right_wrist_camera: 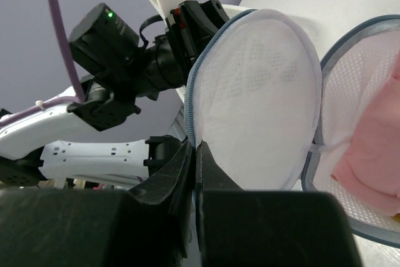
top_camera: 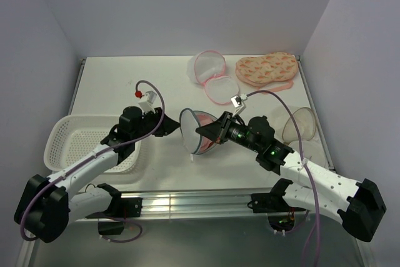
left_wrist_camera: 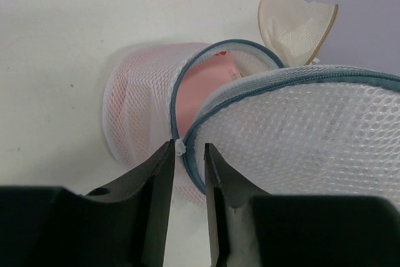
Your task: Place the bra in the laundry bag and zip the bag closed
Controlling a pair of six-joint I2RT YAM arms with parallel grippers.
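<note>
The laundry bag [top_camera: 190,123] of white mesh with a grey zip rim stands half open mid-table, its two domes parted. The pink bra [top_camera: 203,143] lies inside the lower dome [left_wrist_camera: 140,107] and shows through the gap. My right gripper [right_wrist_camera: 199,147] is shut on the zip rim of the upper dome [right_wrist_camera: 262,92] and holds it up. My left gripper [left_wrist_camera: 187,154] is at the bag's left side, jaws a narrow gap apart. The small white zip pull [left_wrist_camera: 180,148] and the grey rim sit beyond its fingertips.
A pink-rimmed mesh bag [top_camera: 211,76] lies open at the back, with a peach patterned padded piece [top_camera: 265,69] to its right. A beige mesh cup [top_camera: 300,124] sits by the right arm. A white basket [top_camera: 81,145] stands at the front left under the left arm.
</note>
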